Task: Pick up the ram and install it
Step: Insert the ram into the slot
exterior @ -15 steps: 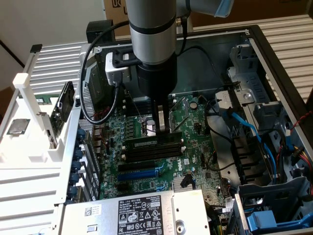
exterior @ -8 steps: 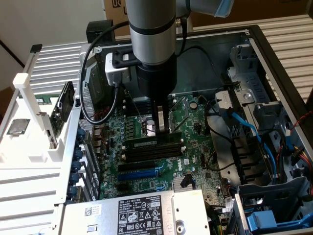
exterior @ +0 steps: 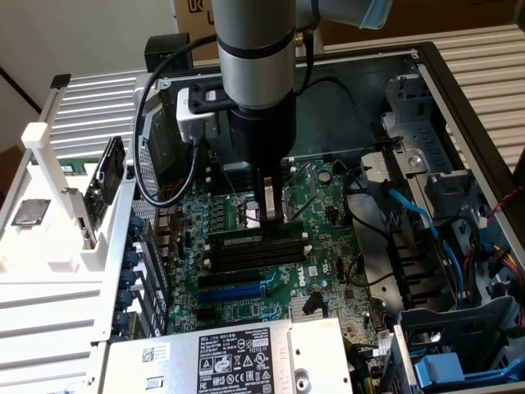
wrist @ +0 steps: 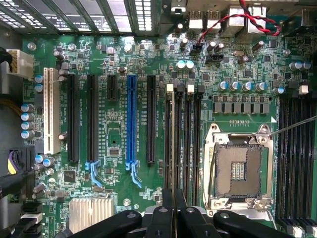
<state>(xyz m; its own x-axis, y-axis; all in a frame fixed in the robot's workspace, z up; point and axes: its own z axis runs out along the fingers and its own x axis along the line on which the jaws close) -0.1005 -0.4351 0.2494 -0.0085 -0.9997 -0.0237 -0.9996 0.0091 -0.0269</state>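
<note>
open computer case (exterior: 459, 90), tool (exterior: 273, 218) tight on ram (exterior: 246, 239) over motherboard (exterior: 328, 197)

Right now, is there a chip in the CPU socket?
No, the CPU socket lies open with its bare contact field showing and no chip seated in it.

Motherboard (wrist: 148, 64): green laminate, slight gloss. Blue slot (wrist: 131, 124): smooth moulded plastic. Processor socket frame (wrist: 237, 138): bright bare metal. Heatsink (wrist: 91, 213): ribbed pale metal, matt. Tool (wrist: 173, 208): black, smooth, matt. Arm (exterior: 254, 41): satin silver metal, black band. Rack (exterior: 39, 135): white matt plastic. Label (exterior: 238, 361): black printed sticker, low sheen.
</note>
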